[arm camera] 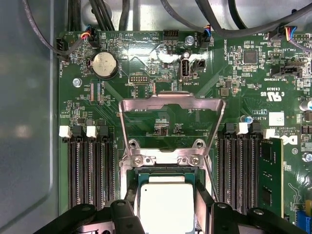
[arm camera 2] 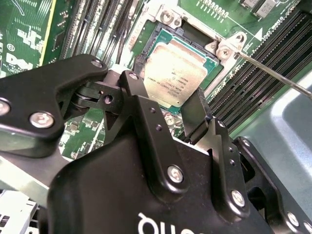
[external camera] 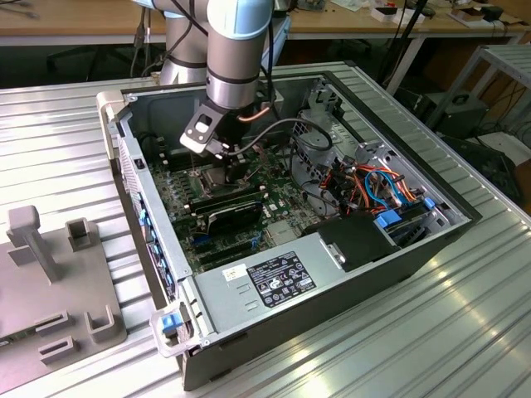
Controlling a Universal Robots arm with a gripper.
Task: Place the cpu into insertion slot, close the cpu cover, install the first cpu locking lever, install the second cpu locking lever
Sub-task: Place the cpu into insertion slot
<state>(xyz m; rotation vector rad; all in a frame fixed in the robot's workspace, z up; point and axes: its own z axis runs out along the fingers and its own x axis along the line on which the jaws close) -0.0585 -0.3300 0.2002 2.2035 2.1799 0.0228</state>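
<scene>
Okay, starting at the exterior view's left: a grey fixture block (external camera: 58, 274) lies on the ribbed bench (external camera: 398, 348), just beside the open computer case (external camera: 149, 240). Inside the case I've got the green motherboard (external camera: 178, 195) and my arm (external camera: 236, 58) reaching down onto it. Further right are orange and blue cables (external camera: 377, 186), with the labelled power supply (external camera: 274, 282) along the near wall.

In the first wrist view, memory slots (arm camera: 90, 170) flank the socket on both sides. The cpu (arm camera: 166, 200) lies flat in the insertion slot (arm camera 2: 147, 46), silver top up, with a green edge showing around it. The cpu cover (arm camera: 173, 100) stands tilted up on its hinge, and I can see the board through its window. A thin locking lever (arm camera 2: 273, 73) angles away from the socket.

The hand (arm camera 2: 161, 87) straddles the chip. Whether it's gripping the chip or just sitting beside it, I can't tell from here.
</scene>
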